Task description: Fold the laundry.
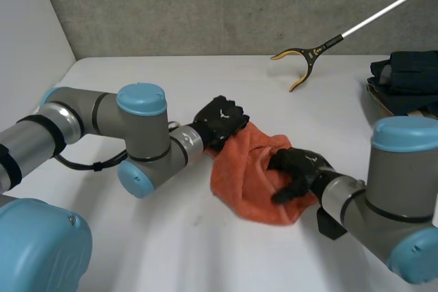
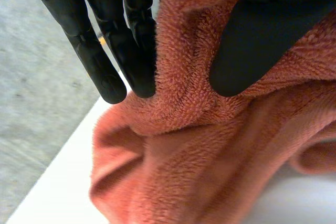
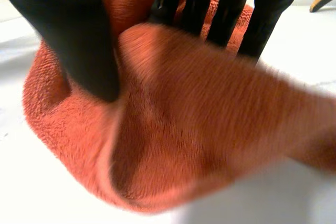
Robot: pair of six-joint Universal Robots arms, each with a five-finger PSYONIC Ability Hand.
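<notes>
Towel (image 1: 250, 176) is just a crumpled orange heap in the middle of the table (image 1: 137, 237), so no fold looks done yet, basically everything's left imo. My left hand (image 1: 220, 122) pinches its corner at the heap's 11 o'clock, cloth between thumb and fingers. My right hand (image 1: 295, 169) grips the bunched edge around 3 o'clock.
</notes>
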